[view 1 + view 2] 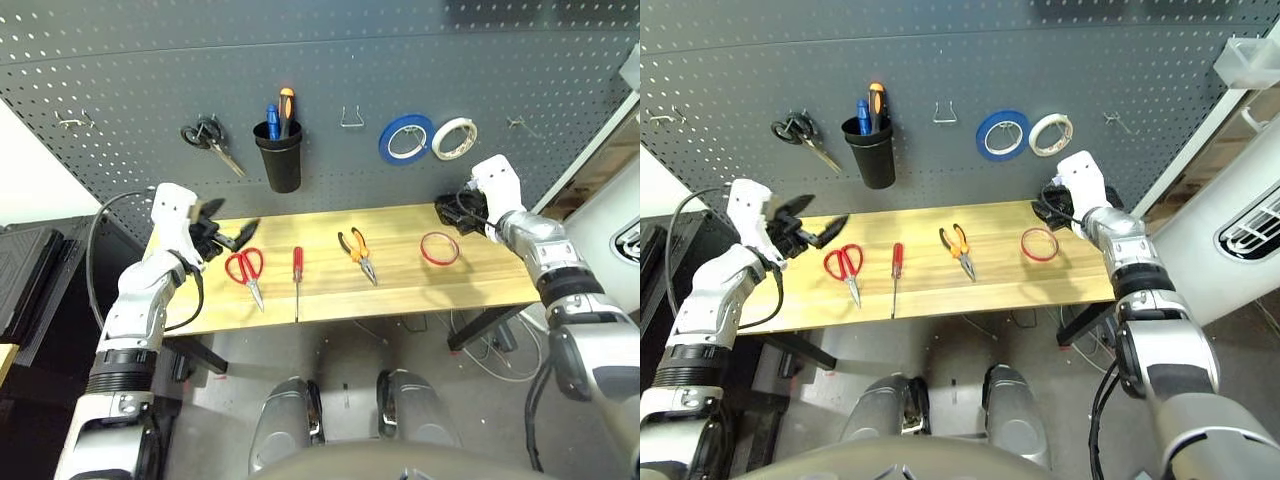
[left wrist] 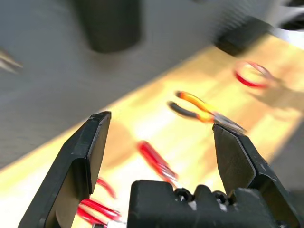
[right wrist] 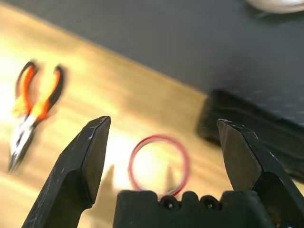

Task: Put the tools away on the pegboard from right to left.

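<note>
Since the order runs right to left, the pegboard (image 1: 120, 60) still has bare hooks up top while the desk (image 1: 400, 290) holds everything in a row: scissors (image 1: 246, 270) at 9 o'clock, screwdriver, pliers, then the red tape ring (image 1: 439, 248) at 3 o'clock. Right claw (image 3: 161, 147) hangs wide open well above the desk, holding nothing. Left claw (image 2: 159, 142) is wide and empty too.
</note>
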Available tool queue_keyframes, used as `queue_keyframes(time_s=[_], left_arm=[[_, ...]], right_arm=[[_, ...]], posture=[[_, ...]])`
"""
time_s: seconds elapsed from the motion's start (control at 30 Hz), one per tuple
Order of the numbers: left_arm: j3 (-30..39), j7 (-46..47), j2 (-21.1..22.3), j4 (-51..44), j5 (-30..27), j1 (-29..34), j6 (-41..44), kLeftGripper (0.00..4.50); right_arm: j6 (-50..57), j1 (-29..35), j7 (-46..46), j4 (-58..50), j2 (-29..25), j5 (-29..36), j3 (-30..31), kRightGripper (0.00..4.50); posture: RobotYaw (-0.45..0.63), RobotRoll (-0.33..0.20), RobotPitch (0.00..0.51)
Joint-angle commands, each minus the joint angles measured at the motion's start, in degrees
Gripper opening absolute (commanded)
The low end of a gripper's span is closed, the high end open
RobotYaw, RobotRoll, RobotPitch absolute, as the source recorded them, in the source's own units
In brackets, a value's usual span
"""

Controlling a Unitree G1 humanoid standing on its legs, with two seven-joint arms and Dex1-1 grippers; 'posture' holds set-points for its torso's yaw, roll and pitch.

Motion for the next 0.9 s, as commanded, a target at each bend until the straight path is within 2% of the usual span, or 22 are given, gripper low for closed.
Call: queue_keyframes(time_s=[0.03, 0.3, 0.57, 0.73, 0.9], left_arm=[[-4.2, -5.9, 3.3, -1.3, 1.7, 0.5, 1.3, 4.46], [-5.9, -8.3, 3.3, 0.2, 1.6, -2.1, 2.7, 4.46], [-5.9, -9.3, 3.0, -1.6, 0.5, -2.2, 4.5, 4.46], [-5.9, -9.8, 3.1, -2.9, 0.4, -1.9, 5.6, 4.46], [-5.9, -10.0, 3.3, -5.3, -0.1, -1.6, 7.3, 4.46]], right_arm=[[4.0, -3.0, 2.1, 3.1, 0.0, -3.0, 3.2, 4.5], [5.9, -8.9, 1.8, 12.5, 3.5, -7.3, 7.2, 4.5], [7.1, -11.0, -2.8, 18.3, 7.1, -8.7, 6.5, 4.5], [9.1, -11.7, -3.7, 19.3, 7.5, -8.6, 5.9, 4.5], [11.9, -11.6, -3.2, 19.3, 7.3, -7.9, 5.2, 4.5]], posture=[[-0.02, 0.0, 0.092], [-0.01, 0.0, 0.103], [0.01, 0.0, 0.121], [0.01, 0.0, 0.144], [0.01, 0.0, 0.191]])
